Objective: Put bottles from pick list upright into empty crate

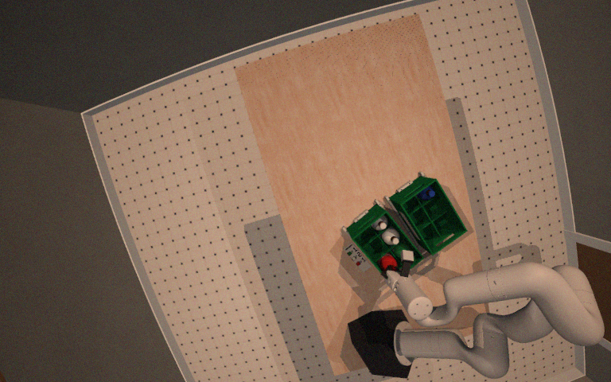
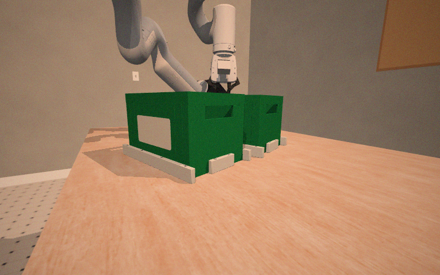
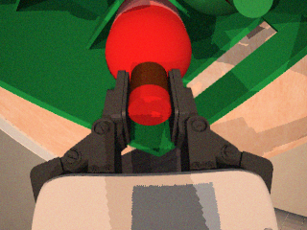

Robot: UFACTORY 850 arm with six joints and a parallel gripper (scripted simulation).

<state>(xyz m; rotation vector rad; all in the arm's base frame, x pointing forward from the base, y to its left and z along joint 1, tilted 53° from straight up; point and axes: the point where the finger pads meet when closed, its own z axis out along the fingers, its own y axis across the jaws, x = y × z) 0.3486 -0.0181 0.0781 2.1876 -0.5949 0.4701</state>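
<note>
My gripper [image 1: 390, 270] [image 3: 149, 85] is shut on the neck of a red bottle [image 1: 388, 261] [image 3: 148, 40], low in the near corner of the list-side crate [image 1: 363, 220] [image 2: 279, 123]. Two white bottles [image 1: 379, 223] [image 1: 391, 236] stand in the same crate, and a green bottle [image 3: 253, 5] shows beside the red one. The other crate [image 1: 452, 208] [image 2: 155, 103] holds blue glass [image 1: 426, 193] in its far corner; one bottle or two, I cannot tell. The pick list [image 1: 356, 257] lies beside the first crate, with green, white and red marks; its numbers are small. Bottle bases are hidden.
Pale stop blocks [image 2: 221, 162] and a long strip [image 2: 158, 163] stand around the crates on the wooden table [image 1: 333, 134] [image 2: 259, 210]. The crates stand close together. The arm [image 1: 496, 281] [image 2: 223, 28] reaches in from the right, and a black block [image 1: 375, 342] stands near its base.
</note>
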